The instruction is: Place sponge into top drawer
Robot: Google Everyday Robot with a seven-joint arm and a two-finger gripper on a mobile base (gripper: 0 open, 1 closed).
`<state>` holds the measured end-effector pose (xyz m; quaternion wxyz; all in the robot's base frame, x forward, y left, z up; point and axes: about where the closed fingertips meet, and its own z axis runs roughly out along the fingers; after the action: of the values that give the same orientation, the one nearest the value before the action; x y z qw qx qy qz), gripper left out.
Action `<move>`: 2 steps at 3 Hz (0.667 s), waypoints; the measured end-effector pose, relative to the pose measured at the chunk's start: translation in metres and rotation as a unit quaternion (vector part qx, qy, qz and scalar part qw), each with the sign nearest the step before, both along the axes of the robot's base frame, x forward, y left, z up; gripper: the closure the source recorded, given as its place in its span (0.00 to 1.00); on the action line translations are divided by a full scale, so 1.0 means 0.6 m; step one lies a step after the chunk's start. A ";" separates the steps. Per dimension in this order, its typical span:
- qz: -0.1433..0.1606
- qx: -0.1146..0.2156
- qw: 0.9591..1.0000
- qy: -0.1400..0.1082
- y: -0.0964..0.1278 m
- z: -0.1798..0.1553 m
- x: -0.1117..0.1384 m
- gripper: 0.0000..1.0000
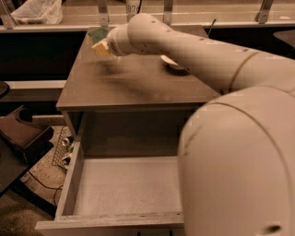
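The sponge (98, 38), dark green over pale yellow foam, is at the tip of my gripper (105, 45) above the far left part of the cabinet top (138, 87). The gripper looks shut on it, and a blurred shadow lies on the wood below. My arm reaches in from the right and covers much of the view. The top drawer (110, 222) stands pulled out below the cabinet front, its pale grey floor bare. The drawer's right part is hidden behind my arm.
A white bowl (171, 62) sits on the cabinet top, half hidden behind my arm. A plastic bag (37, 11) lies on the shelf behind. A dark box (20, 133) stands on a black table at the left, and a wire basket (62, 148) on the floor.
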<state>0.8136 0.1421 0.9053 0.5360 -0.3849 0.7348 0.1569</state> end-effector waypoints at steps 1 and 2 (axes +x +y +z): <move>0.013 0.018 1.000 0.003 -0.062 -0.005 -0.050 1.00; 0.048 0.039 0.998 0.015 -0.104 -0.037 -0.131 1.00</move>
<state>0.7349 0.0799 0.8832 0.5311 -0.3967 0.7166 0.2167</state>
